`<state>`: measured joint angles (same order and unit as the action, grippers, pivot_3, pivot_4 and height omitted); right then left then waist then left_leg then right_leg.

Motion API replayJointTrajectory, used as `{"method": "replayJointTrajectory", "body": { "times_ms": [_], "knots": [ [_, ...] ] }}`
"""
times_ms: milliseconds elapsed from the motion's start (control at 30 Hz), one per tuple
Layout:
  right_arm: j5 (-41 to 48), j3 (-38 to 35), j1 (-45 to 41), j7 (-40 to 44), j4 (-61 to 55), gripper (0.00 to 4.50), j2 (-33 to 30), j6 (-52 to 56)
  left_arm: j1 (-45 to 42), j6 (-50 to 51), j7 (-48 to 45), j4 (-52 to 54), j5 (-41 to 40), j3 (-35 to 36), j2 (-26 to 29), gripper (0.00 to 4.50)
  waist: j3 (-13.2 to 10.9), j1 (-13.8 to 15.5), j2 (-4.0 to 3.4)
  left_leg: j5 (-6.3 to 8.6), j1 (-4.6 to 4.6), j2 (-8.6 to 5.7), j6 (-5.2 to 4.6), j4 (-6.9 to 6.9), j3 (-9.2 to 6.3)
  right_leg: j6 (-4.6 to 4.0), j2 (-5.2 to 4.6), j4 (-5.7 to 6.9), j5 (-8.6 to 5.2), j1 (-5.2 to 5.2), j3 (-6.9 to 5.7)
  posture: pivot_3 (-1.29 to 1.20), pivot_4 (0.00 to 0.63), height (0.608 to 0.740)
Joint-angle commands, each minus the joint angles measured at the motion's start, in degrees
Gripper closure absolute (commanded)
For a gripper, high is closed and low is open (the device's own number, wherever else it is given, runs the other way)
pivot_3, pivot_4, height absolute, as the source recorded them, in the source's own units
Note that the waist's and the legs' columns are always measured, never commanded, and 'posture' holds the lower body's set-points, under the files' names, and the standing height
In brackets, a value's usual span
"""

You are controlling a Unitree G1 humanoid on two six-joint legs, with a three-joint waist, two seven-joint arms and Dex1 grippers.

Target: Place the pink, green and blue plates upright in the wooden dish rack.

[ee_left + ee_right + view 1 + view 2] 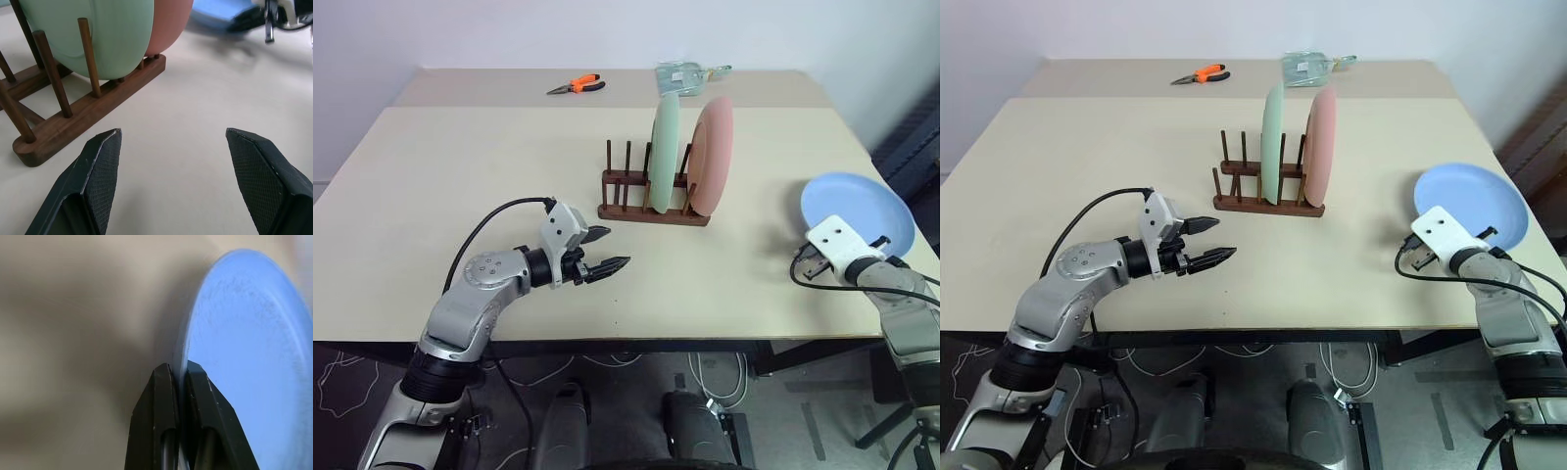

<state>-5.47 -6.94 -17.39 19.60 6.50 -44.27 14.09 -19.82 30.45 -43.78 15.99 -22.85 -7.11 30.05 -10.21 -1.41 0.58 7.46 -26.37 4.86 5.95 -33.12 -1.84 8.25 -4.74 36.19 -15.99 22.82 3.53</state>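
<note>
The blue plate [857,210] lies near the right edge of the table [460,196], well apart from the wooden rack [651,211]. The right gripper [182,374] has its two fingers pressed together on the near rim of this plate, with the thin edge pinched between the pads. Judged from its thin wall and matte plastic look, the plate should be light and stiff, not fragile, but likely to pivot in a narrow two-finger pinch once it leaves the table. A rim hold is the only practical one on a shallow disc; the fingers should bite deep enough to cover the raised lip, and the wrist should roll slowly so the plate does not swing

The green plate [666,155] and the pink plate [712,155] stand upright in the rack, side by side toward its right end, the pink one outermost. Free pegs remain to the left of the green plate, so the open slots lie on that side

The left gripper [603,264] hovers low over the table in front of the rack with its fingers spread and nothing between them. It could steady the rack if the plate pushes against the pegs

Orange pliers [576,85] and a clear bag [683,75] lie at the far side of the table, clear of the work
</note>
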Motion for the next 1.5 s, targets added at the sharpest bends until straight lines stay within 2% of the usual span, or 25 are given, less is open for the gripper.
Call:
{"method": "replayJointTrajectory", "body": {
  "times_ms": [33,133,267,400,533,633,767,900,1100,1267,1500],
  "knots": [
    [7.1,-6.64,-9.53,-2.37,-12.41,4.47,2.77,-2.74,-0.09,-1.99,-0.28,0.93,0.79,1.11,0.45,0.99,-0.04,-0.31,-0.21,0.0,0.0,0.0,0.0,0.01,0.0,0.01,0.0,0.02,0.0,0.01,0.01,0.0,0.15,0.74],
    [14.95,-8.89,-17.82,-1.21,-18.72,4.47,6.34,0.43,-0.26,-3.0,-0.1,0.08,1.49,1.18,0.48,0.99,-0.05,-0.22,-0.24,0.0,0.0,0.0,0.0,0.08,-0.03,0.07,0.03,0.04,-0.03,0.02,0.01,0.0,0.15,0.74],
    [41.81,-8.41,-30.93,0.52,-30.98,4.47,14.98,16.07,-1.71,-8.57,2.75,-5.25,5.06,3.38,0.19,0.99,-0.05,0.69,-0.24,0.01,-0.01,0.0,-0.02,0.14,-0.05,0.14,0.03,0.04,-0.08,-0.03,0.0,0.0,0.15,0.74],
    [59.84,-6.66,-36.83,-8.84,-33.23,4.47,27.42,24.64,-1.94,-14.49,5.16,-12.54,8.0,7.79,1.96,0.99,-0.03,0.57,-0.21,0.01,-0.02,0.02,-0.02,0.12,-0.05,0.08,0.04,0.06,-0.07,-0.02,-0.01,0.0,0.15,0.74],
    [65.07,-3.64,-36.86,-19.34,-28.51,4.47,40.7,26.33,-1.4,-19.3,6.65,-17.53,10.03,11.27,3.93,0.99,-0.02,0.52,-0.22,0.01,-0.04,0.02,-0.02,0.12,-0.03,0.06,0.04,0.07,-0.05,0.01,-0.01,0.0,0.15,0.74],
    [64.88,-1.78,-35.75,-24.7,-24.33,4.47,48.84,25.97,-0.7,-20.95,7.15,-18.84,10.22,13.54,5.02,0.99,-0.01,0.59,-0.21,0.01,-0.08,0.02,-0.02,0.12,-0.02,0.08,0.04,0.13,-0.04,0.08,-0.01,0.0,0.15,0.74],
    [55.29,4.72,-34.91,-24.9,-18.17,4.47,53.21,23.12,0.11,-21.06,7.57,-18.38,10.1,14.63,5.15,0.99,-0.02,0.71,-0.21,0.01,-0.15,0.02,-0.02,0.13,-0.01,0.11,0.04,0.13,-0.02,0.15,-0.01,0.0,0.15,0.74],
    [57.41,2.26,-32.04,-26.21,-20.14,4.47,50.7,26.78,1.17,-20.47,8.2,-16.7,10.09,14.55,4.68,0.99,0.01,0.72,-0.17,0.01,-0.15,0.02,-0.01,0.14,-0.01,0.09,0.04,0.15,-0.03,0.15,-0.01,0.0,0.15,0.74],
    [53.94,1.44,-31.73,-25.83,-17.36,4.47,49.09,25.72,1.1,-19.76,8.21,-16.06,9.75,14.39,4.33,0.99,0.0,0.34,-0.18,0.01,-0.14,0.04,-0.01,0.16,0.0,0.08,0.05,0.19,-0.03,0.23,-0.01,0.0,0.15,0.74],
    [55.05,-0.43,-32.09,-26.38,-14.49,4.47,49.05,28.32,0.78,-19.23,8.0,-15.8,9.44,14.26,4.17,0.99,0.0,0.29,-0.18,0.01,-0.14,0.06,-0.01,0.19,0.01,0.08,0.05,0.19,-0.03,0.26,-0.01,0.0,0.15,0.74],
    [53.44,0.27,-34.18,-23.29,-16.1,4.47,49.16,26.04,1.09,-18.43,7.91,-14.75,9.53,13.99,3.77,0.99,0.0,0.23,-0.19,0.01,-0.15,0.06,-0.01,0.19,0.02,0.08,0.06,0.19,-0.03,0.29,-0.01,0.0,0.15,0.74]
  ]
}}
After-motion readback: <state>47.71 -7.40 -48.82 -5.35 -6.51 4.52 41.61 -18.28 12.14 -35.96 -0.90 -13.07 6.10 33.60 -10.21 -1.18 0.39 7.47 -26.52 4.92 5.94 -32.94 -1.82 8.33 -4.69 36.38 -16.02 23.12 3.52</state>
